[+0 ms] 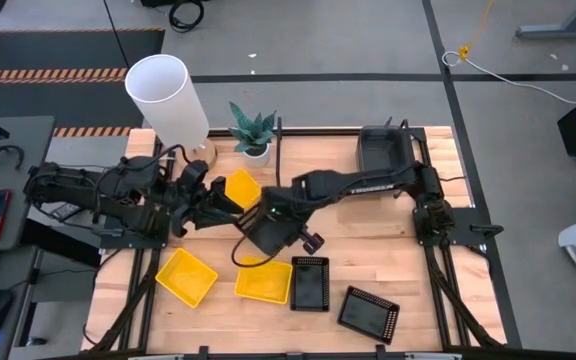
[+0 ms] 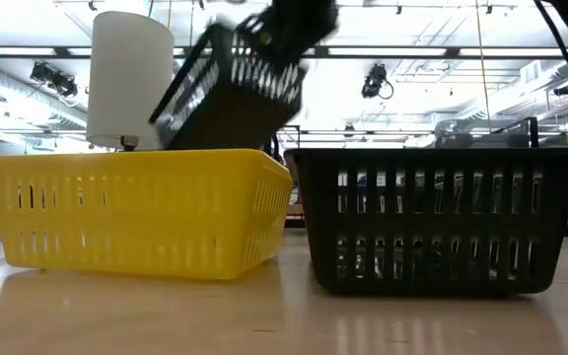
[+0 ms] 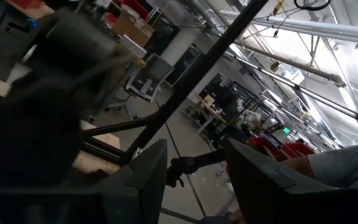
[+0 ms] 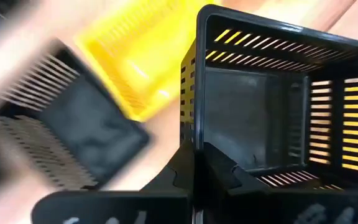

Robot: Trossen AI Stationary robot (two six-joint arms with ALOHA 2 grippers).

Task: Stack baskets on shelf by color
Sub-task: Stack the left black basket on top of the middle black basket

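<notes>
Wood tabletop [image 1: 368,260], right claw [image 4: 194,155] gripping black basket [image 4: 272,112] rim

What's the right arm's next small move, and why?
Probably carry the black basket down onto another black one: the right gripper is shut on its wall, it hangs tilted above the table, and two more black baskets wait on the board.

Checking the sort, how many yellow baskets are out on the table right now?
3: one yellow basket by the left hand, one near the front left, one beside a black basket. Arms may hide others.
</notes>
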